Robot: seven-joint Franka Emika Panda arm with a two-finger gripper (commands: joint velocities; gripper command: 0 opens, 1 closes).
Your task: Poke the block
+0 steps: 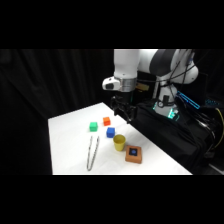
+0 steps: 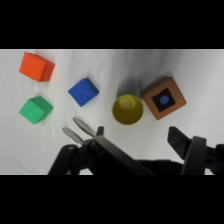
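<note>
The block is a flat orange-brown square with a dark blue mark on top, lying near the table's front right. In the wrist view the block sits at the upper right, just right of a yellow cup. My gripper hangs well above the table's far right part, up and back from the block, touching nothing. In the wrist view the gripper is open with nothing between its fingers, and the block lies beyond the right finger.
A yellow cup stands right beside the block. A small blue cube, a small orange cube and a green cube lie behind it. Metal tongs lie to the left. The table's right edge runs close by the block.
</note>
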